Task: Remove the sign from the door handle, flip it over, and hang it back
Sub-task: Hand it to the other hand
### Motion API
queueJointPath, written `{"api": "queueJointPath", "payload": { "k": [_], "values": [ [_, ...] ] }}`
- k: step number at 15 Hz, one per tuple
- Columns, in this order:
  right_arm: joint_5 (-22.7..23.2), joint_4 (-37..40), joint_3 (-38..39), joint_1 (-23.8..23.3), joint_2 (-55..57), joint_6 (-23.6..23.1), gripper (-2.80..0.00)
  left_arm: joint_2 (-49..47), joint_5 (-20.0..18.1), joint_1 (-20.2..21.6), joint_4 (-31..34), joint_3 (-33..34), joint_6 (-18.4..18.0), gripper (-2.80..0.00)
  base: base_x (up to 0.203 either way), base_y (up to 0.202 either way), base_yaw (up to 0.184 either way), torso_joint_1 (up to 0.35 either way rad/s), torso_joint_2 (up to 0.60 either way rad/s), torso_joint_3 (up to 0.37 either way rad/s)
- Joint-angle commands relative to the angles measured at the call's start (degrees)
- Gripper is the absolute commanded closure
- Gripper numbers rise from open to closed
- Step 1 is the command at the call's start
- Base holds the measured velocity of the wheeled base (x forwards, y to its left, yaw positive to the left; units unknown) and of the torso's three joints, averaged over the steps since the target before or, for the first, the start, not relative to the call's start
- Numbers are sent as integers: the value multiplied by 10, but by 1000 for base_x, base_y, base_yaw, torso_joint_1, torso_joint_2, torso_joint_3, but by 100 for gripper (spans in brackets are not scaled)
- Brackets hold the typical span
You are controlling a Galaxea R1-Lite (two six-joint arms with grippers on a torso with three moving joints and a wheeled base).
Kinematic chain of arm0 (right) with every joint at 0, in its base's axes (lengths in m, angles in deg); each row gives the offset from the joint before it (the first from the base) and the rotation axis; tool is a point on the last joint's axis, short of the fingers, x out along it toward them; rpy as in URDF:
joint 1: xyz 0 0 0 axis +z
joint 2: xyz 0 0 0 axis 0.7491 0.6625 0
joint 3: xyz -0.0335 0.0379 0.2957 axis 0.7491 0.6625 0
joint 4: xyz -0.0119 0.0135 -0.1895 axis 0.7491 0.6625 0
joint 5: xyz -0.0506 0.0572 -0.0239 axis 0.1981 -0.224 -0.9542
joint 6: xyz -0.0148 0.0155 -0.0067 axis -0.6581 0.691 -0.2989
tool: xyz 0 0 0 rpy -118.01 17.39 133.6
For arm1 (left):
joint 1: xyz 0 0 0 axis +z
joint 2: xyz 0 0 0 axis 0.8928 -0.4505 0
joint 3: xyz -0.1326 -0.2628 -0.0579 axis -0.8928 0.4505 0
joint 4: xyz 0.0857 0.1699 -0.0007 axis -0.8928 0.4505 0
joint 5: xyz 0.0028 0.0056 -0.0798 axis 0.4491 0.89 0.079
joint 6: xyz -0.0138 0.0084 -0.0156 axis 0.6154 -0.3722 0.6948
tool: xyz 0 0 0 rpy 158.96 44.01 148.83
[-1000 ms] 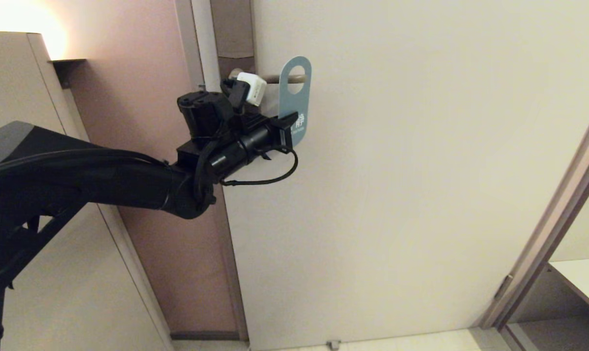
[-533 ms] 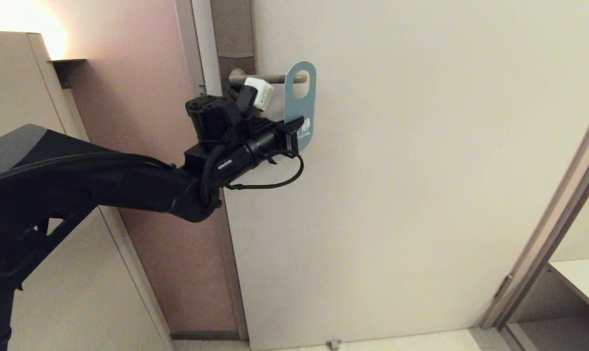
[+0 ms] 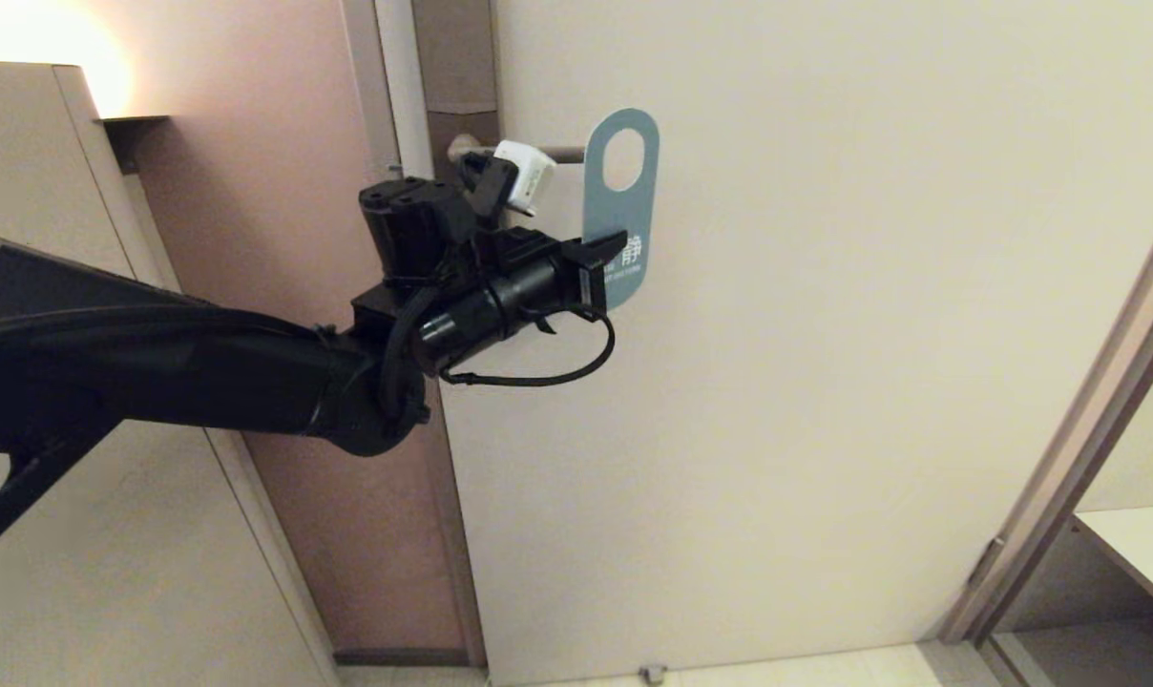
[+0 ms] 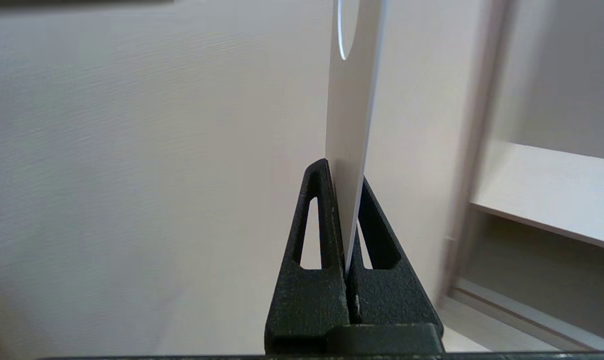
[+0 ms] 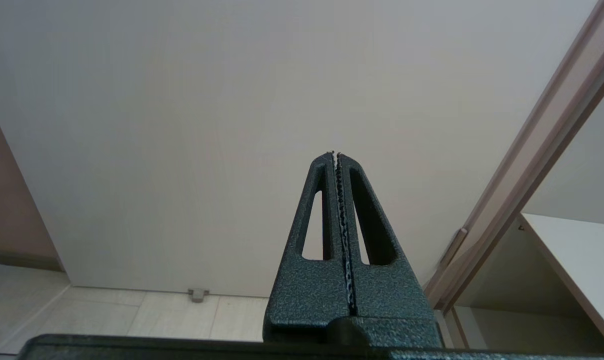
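We have the flat blue rounded-end card sign (image 3: 622, 205) pinched at its lower end between the closed black fingers of the left gripper (image 3: 603, 270) — in the left wrist view the card stands edge-on, rising from between the two pads (image 4: 327, 210), with its oval hole near the top. In the head view the hole shows only pale door (image 3: 825, 382) through it, and the sign sits just beyond the free tip of the slim beige-grey lever door handle (image 3: 562, 153), so we judge it clear of the handle and the turning-over as the step in hand. To do that well we should draw the card a little further from the door before rolling the wrist, so its long upper end does not scrape the panel or catch the lever — and keep the pinch firm, since a thin card held by one end could pivot. The right gripper (image 5: 336, 155) is parked low, facing the door, its fingers closed on nothing.
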State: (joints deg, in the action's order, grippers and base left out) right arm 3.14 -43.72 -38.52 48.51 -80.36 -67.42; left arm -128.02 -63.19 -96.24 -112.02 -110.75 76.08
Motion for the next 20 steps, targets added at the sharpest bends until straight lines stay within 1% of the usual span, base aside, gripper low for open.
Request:
{"api": "queueJointPath", "payload": {
  "k": [1,3,5,7,8,14,15,18,20],
  "values": [
    [0,0,0,0,1,0,0,27,-28,-3,-3,18,0,0,0,0,0,0,0,0],
    [0,0,0,0,1,-1,0,48,-70,-4,-2,35,5,0,0,0,0,0,0,0],
    [0,0,0,0,1,0,0,65,-91,-10,-2,48,22,0,0,0,0,0,0,0],
    [0,0,0,0,1,0,0,83,-114,-17,-2,60,52,0,0,0,0,0,0,0],
    [0,0,0,0,1,0,0,89,-123,-19,-2,66,59,0,0,0,0,0,0,0],
    [0,0,0,0,1,-1,0,118,-200,-49,3,117,64,0,0,0,0,0,0,0],
    [0,0,0,0,1,-1,0,120,-219,-50,3,119,68,0,0,0,0,0,0,0],
    [0,0,0,0,1,-1,0,133,-290,-50,2,120,96,0,0,0,0,0,0,0],
    [0,0,0,0,1,0,0,138,-322,-50,2,122,100,0,0,0,0,0,0,0]
  ]
}}
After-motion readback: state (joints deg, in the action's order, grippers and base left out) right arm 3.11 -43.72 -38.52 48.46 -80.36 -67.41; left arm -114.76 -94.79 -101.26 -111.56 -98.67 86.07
